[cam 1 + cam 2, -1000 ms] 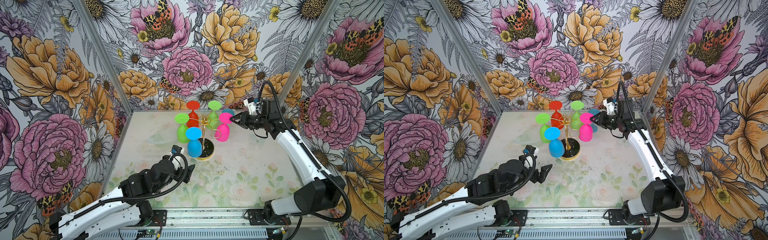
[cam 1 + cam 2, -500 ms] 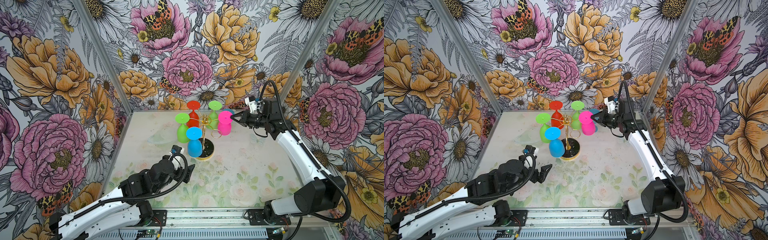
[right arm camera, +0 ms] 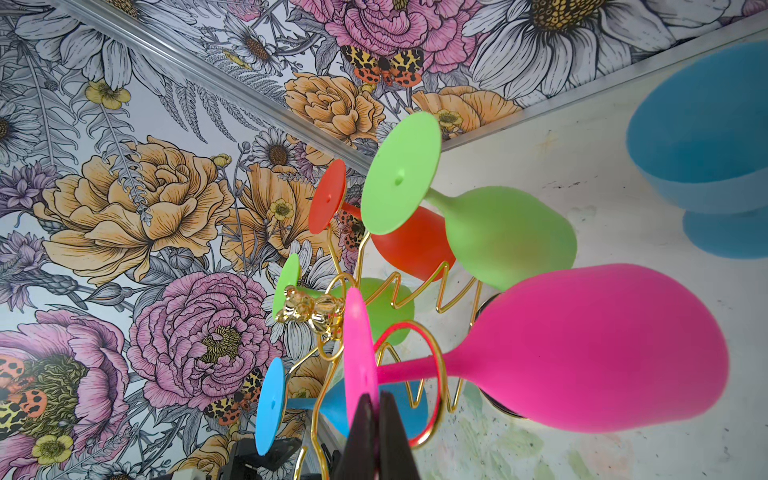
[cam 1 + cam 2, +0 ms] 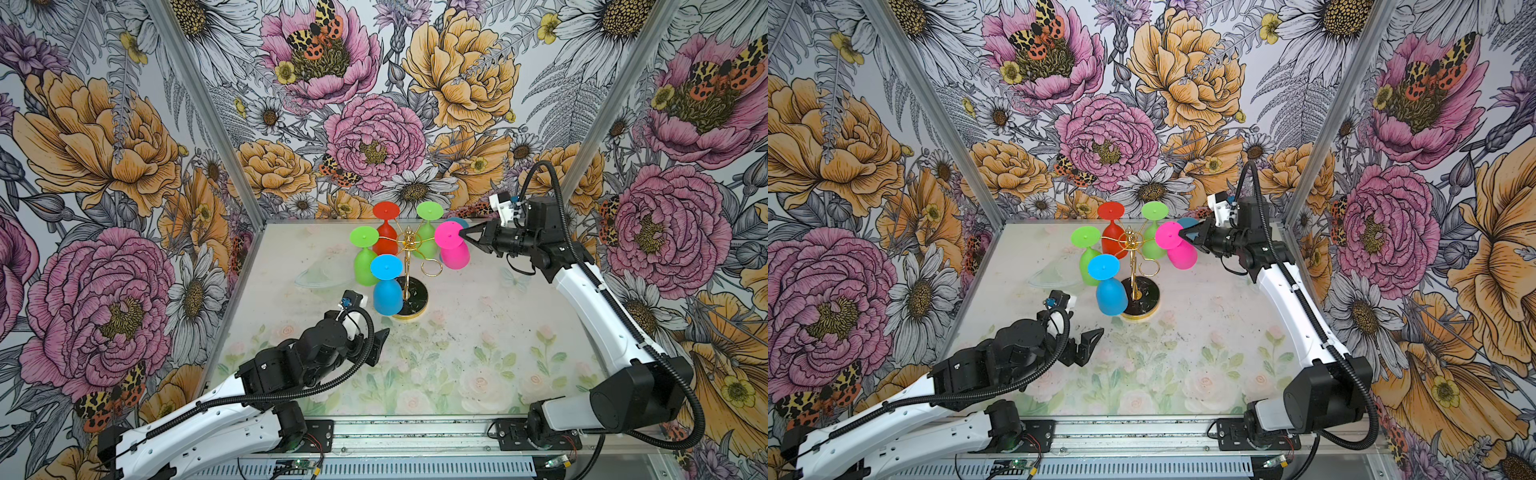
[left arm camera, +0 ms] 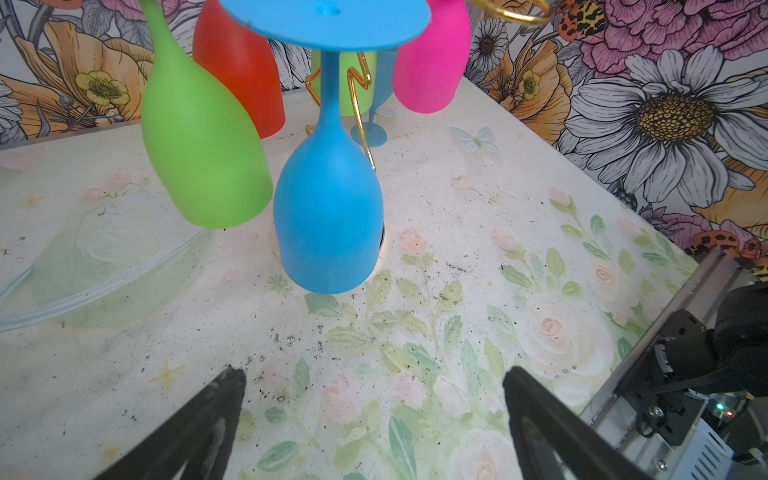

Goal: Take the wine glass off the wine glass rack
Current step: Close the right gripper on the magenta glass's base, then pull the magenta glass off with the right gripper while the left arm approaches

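Note:
The wine glass rack (image 4: 409,266) (image 4: 1133,270), gold wire on a round black base, stands at the back of the table. Several coloured glasses hang on it upside down. My right gripper (image 4: 461,234) (image 4: 1181,235) (image 3: 376,401) is shut on the edge of the foot of the pink wine glass (image 4: 453,253) (image 4: 1181,255) (image 3: 582,349). That glass hangs on the rack's right side, and in the right wrist view its stem lies within a gold loop. My left gripper (image 4: 380,340) (image 4: 1090,338) (image 5: 374,374) is open and empty, high over the table in front of the hanging blue glass (image 4: 386,291) (image 5: 328,216).
Red (image 4: 384,237) and two green glasses (image 4: 365,266) (image 4: 428,241) also hang on the rack. Another blue glass (image 3: 706,145) stands upright on the table behind the pink one. A clear glass dish (image 4: 320,274) lies left of the rack. Floral walls close in three sides.
My right gripper has shut on the pink glass's foot, and the pink bowl has shifted up a little. The left arm has not moved.

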